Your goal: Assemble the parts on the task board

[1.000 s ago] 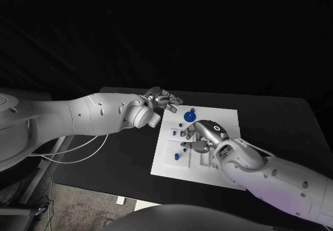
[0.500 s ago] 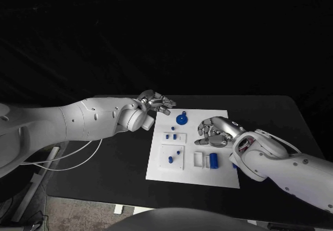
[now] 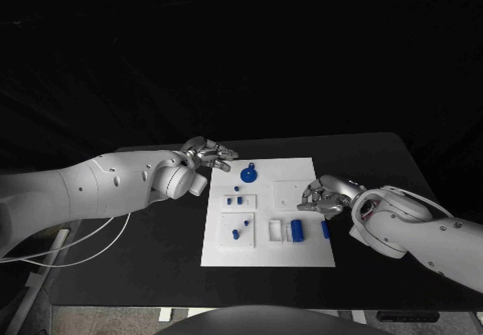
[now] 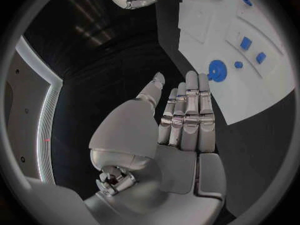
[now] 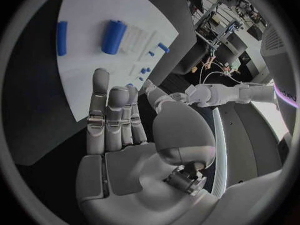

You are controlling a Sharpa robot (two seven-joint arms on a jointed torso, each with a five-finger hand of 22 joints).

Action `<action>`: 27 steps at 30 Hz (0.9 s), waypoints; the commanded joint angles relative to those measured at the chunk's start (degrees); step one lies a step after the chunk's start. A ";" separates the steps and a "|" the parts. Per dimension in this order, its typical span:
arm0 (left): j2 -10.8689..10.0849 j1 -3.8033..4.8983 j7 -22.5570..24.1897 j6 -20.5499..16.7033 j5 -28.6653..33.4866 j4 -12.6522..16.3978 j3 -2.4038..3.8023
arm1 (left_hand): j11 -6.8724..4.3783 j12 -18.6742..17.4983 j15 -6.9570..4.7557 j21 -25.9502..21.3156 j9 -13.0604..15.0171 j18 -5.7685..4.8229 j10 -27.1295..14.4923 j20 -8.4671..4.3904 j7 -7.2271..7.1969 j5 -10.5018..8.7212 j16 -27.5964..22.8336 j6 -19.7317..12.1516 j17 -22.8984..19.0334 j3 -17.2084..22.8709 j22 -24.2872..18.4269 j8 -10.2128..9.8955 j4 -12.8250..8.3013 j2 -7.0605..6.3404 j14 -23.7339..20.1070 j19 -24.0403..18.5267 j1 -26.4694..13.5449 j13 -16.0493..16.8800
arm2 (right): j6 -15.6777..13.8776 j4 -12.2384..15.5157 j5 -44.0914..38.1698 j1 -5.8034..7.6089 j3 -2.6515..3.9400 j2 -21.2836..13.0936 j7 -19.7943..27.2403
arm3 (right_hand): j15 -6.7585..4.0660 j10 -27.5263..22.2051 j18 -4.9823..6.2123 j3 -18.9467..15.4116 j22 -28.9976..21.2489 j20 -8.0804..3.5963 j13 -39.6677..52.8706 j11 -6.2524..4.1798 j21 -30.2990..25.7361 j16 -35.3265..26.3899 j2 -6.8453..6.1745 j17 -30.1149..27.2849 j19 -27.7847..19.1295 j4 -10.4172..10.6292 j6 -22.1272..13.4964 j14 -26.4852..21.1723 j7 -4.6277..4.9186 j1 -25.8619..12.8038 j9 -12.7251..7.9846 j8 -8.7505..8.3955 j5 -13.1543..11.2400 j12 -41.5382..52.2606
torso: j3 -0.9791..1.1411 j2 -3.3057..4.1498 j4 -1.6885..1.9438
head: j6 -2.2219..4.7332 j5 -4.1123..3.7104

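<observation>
While the white task board point(image 3: 270, 237) lies in the middle of the black table point(image 3: 403, 167), the left hand point(image 3: 206, 151) hovers off its far left corner, fingers straight and together, holding nothing. The right hand point(image 3: 327, 195) sits over the board's right edge, fingers loosely extended and empty. On the board a round blue part point(image 3: 248, 174) lies near the far edge, small blue parts point(image 3: 234, 200) sit in a recess below it, and a blue cylinder point(image 3: 297, 228) and a blue bar point(image 3: 325, 229) lie nearer the right side.
</observation>
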 commanded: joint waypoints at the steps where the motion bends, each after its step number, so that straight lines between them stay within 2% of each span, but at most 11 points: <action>1: -0.04 -0.08 0.75 0.99 0.06 0.31 0.03 | -0.18 -0.16 0.09 0.03 -0.06 -1.04 -0.40 -0.06 0.07 0.23 -0.27 -0.51 -0.07 -0.22 -0.19 -0.02 -0.13 0.46 -0.41 0.28 0.20 -0.02 | 6.45 0.00 2.03 -0.51 -0.26 -1.31 -5.36 | -0.10 0.97 -0.77 3.33 0.16 -0.12 0.35 -0.23 0.29 0.11 -0.80 0.88 0.36 0.03 1.15 0.65 -0.07 -0.30 -3.40 -1.07 -0.13 -0.95 | -0.11 0.04 0.00 | -0.01 -1.16; 3: -0.11 -0.14 0.75 1.04 0.06 0.38 0.03 | -0.18 -0.16 0.09 0.03 -0.06 -1.04 -0.40 -0.06 0.07 0.23 -0.27 -0.51 -0.07 -0.22 -0.19 -0.02 -0.13 0.46 -0.41 0.28 0.20 -0.02 | 6.95 0.07 2.66 -0.87 -0.45 -2.23 -6.66 | -0.19 1.78 -0.68 5.18 0.28 -0.20 0.72 -0.30 0.52 0.47 -0.91 2.19 0.62 -0.21 1.71 1.01 -0.09 -0.84 -5.08 -1.51 -0.26 -1.99 | -0.18 0.03 0.00 | -0.05 -1.57; 4: -0.15 -0.17 0.74 1.06 0.06 0.42 0.03 | -0.18 -0.16 0.09 0.03 -0.06 -1.04 -0.40 -0.06 0.07 0.23 -0.27 -0.51 -0.07 -0.22 -0.19 -0.02 -0.13 0.46 -0.41 0.28 0.20 -0.02 | 7.18 0.07 2.97 -1.04 -0.53 -2.60 -7.33 | -0.11 2.34 -0.63 5.89 0.45 -0.20 1.36 -0.16 0.76 0.60 -1.02 3.05 0.83 -0.56 2.20 1.25 0.01 -1.33 -6.79 -2.48 -0.11 -2.55 | -0.19 0.01 -0.03 | -0.04 -1.64; 6: -0.20 -0.21 0.74 1.09 0.06 0.46 0.03 | -0.18 -0.16 0.09 0.03 -0.06 -1.04 -0.40 -0.06 0.07 0.23 -0.27 -0.51 -0.07 -0.22 -0.19 -0.02 -0.13 0.46 -0.41 0.28 0.20 -0.02 | 7.63 0.03 3.68 -1.32 -0.68 -3.07 -8.53 | -0.07 2.87 -0.49 5.50 0.65 -0.13 2.11 -0.10 0.95 1.37 -1.00 4.56 0.85 -0.26 2.30 1.47 0.37 -1.85 -8.35 -3.96 -0.14 -2.76 | -0.19 0.00 -0.11 | -0.12 -1.77; 9: -0.23 -0.26 0.75 1.14 0.06 0.53 0.03 | -0.18 -0.16 0.09 0.03 -0.06 -1.04 -0.40 -0.06 0.07 0.23 -0.27 -0.51 -0.07 -0.22 -0.19 -0.02 -0.13 0.46 -0.41 0.28 0.20 -0.02 | 8.85 -0.07 5.18 -1.66 -1.03 -3.33 -10.67 | 0.11 3.31 -0.15 4.26 1.43 0.05 4.59 0.17 1.61 3.09 -0.90 7.58 0.83 0.47 4.10 1.55 0.69 -2.23 -11.86 -7.97 -0.02 -2.53 | -0.22 -0.04 -0.18 | -0.21 -1.90; 15: -0.21 -0.32 0.72 1.39 0.06 0.78 0.03 | -0.16 -0.16 0.11 0.10 -0.06 -1.04 -0.45 -0.04 0.08 0.25 -0.26 -0.55 -0.08 -0.25 -0.45 -0.03 -0.06 0.53 -0.44 0.27 0.11 -0.02 | 11.53 -0.57 8.33 -2.34 -1.82 -2.17 -16.31 | 0.47 4.88 0.19 1.56 2.38 0.23 7.91 0.74 2.51 6.36 -3.26 11.77 1.22 4.29 3.29 2.27 2.17 -6.77 -15.00 -12.34 -0.42 -0.38 | -0.25 0.06 -0.08 | -0.45 -2.05; 16: -0.21 -0.32 0.71 1.42 0.06 0.82 0.03 | -0.16 -0.16 0.11 0.10 -0.06 -1.04 -0.45 -0.04 0.08 0.25 -0.26 -0.55 -0.08 -0.25 -0.45 -0.03 -0.06 0.53 -0.44 0.27 0.11 -0.02 | 11.61 -0.65 8.66 -2.46 -1.88 -1.94 -16.89 | 0.70 4.53 0.55 2.18 3.27 0.38 10.77 0.81 3.08 7.21 -4.28 13.22 1.09 6.05 4.81 1.94 2.21 -5.96 -17.29 -14.69 -0.38 0.73 | -0.25 0.07 -0.06 | -0.48 -2.07; 17: -0.22 -0.32 0.70 1.45 0.06 0.87 0.03 | -0.16 -0.16 0.11 0.10 -0.06 -1.04 -0.45 -0.04 0.08 0.25 -0.26 -0.55 -0.08 -0.25 -0.45 -0.03 -0.06 0.53 -0.44 0.27 0.11 -0.02 | 11.56 -0.71 9.04 -2.61 -1.95 -1.66 -17.53 | 0.67 5.43 0.67 1.65 3.57 0.50 12.34 0.91 3.19 7.17 -4.36 13.63 0.91 6.99 5.11 2.04 2.31 -6.16 -18.10 -15.54 -0.41 1.06 | -0.26 0.08 -0.05 | -0.51 -2.09; 21: -0.28 -0.33 0.61 1.57 0.06 0.95 0.03 | -0.15 -0.16 0.12 0.12 -0.06 -1.05 -0.48 -0.03 0.09 0.25 -0.26 -0.57 -0.08 -0.26 -0.55 -0.03 0.01 0.58 -0.47 0.26 0.04 -0.02 | 10.77 -0.88 10.24 -3.05 -2.10 -0.65 -19.31 | 0.72 7.06 0.86 0.88 4.05 0.53 16.27 1.06 3.56 7.95 -5.01 14.74 1.08 9.19 5.07 2.37 2.53 -7.57 -19.07 -16.49 -0.41 3.36 | -0.31 0.09 -0.10 | -0.76 -1.96; 22: -0.28 -0.34 0.59 1.60 0.06 0.94 0.03 | -0.15 -0.16 0.12 0.12 -0.06 -1.05 -0.48 -0.03 0.09 0.25 -0.26 -0.57 -0.08 -0.26 -0.55 -0.03 0.01 0.58 -0.47 0.26 0.04 -0.02 | 10.46 -0.93 10.39 -3.10 -2.11 -0.42 -19.62 | 0.78 6.99 1.09 1.03 4.67 0.65 18.48 1.09 3.88 8.14 -5.74 15.42 0.98 10.70 5.69 2.33 2.57 -6.85 -20.07 -17.17 -0.40 3.94 | -0.34 0.09 -0.10 | -0.86 -1.96; 27: -0.30 -0.34 0.50 1.82 0.06 0.99 0.03 | -0.15 -0.16 0.13 0.13 -0.06 -1.05 -0.50 -0.02 0.09 0.25 -0.26 -0.58 -0.09 -0.27 -0.66 -0.02 0.04 0.60 -0.49 0.25 0.04 -0.02 | 7.73 -0.96 10.71 -3.23 -2.15 0.71 -20.78 | 0.82 8.38 1.24 1.35 5.14 0.71 22.46 1.07 4.18 9.06 -6.60 16.74 1.11 10.60 6.23 2.67 2.42 -6.31 -19.54 -16.76 -0.27 5.92 | -0.35 0.13 -0.12 | -1.01 -1.95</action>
